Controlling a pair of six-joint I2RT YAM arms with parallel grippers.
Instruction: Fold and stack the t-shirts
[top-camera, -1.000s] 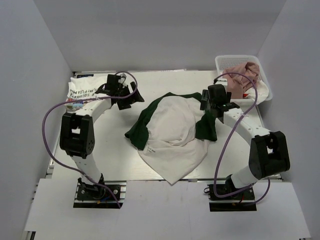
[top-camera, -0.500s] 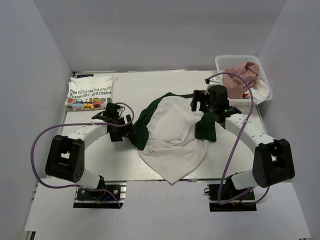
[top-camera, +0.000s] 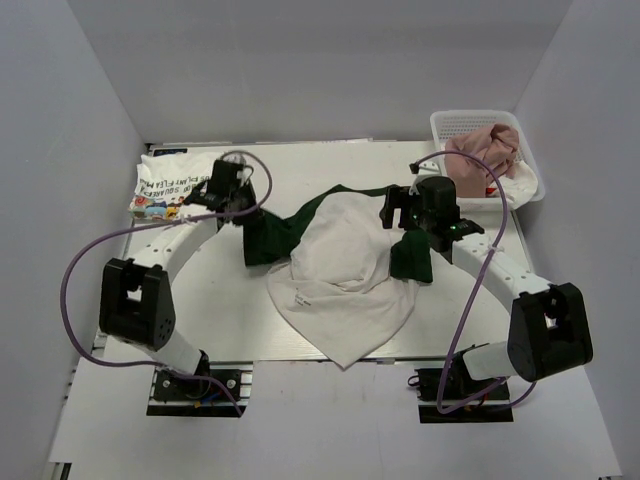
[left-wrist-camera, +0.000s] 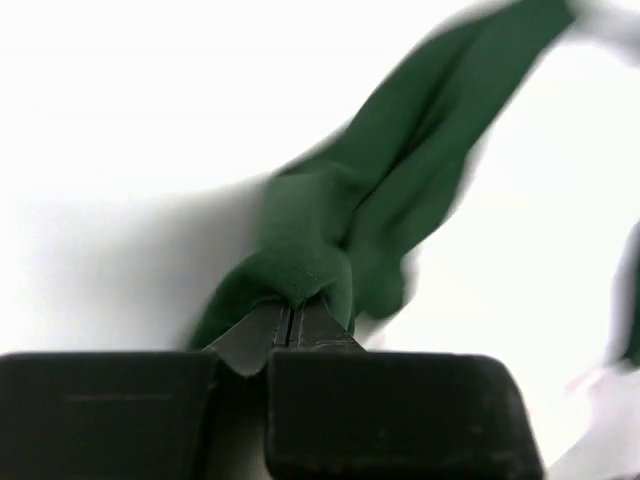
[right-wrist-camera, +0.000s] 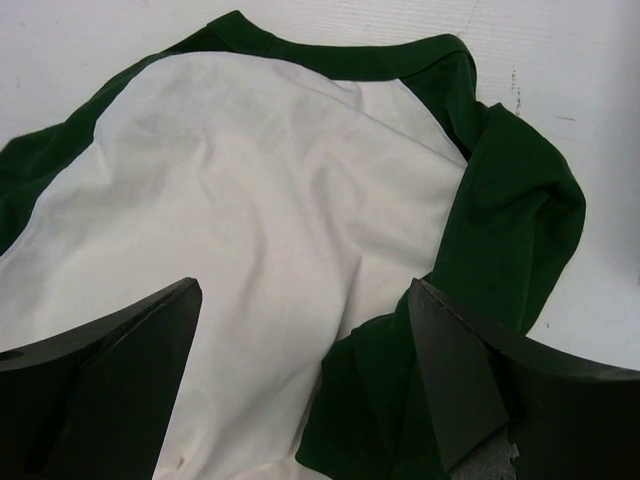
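Note:
A white t-shirt (top-camera: 345, 262) with dark green sleeves lies crumpled mid-table. My left gripper (top-camera: 243, 212) is shut on its left green sleeve (top-camera: 268, 236), which is drawn out toward the far left. In the left wrist view the jaws (left-wrist-camera: 292, 305) pinch a fold of the green sleeve (left-wrist-camera: 400, 180). My right gripper (top-camera: 393, 208) hovers open over the shirt's right side. In the right wrist view its fingers (right-wrist-camera: 470, 370) straddle the white body (right-wrist-camera: 250, 180) and right green sleeve (right-wrist-camera: 515, 230) without holding cloth. A folded white t-shirt (top-camera: 172, 186) with lettering and cartoon figures lies far left.
A white lattice basket (top-camera: 462, 122) stands at the far right corner and holds a dusty pink shirt (top-camera: 487, 148) with some white cloth (top-camera: 512, 186) under it. Grey walls close in the table on the left, back and right.
My left gripper went from beside the folded shirt down to the green sleeve, shut on it, and pulled it up and left. The right gripper shifted slightly left over the shirt, still open.

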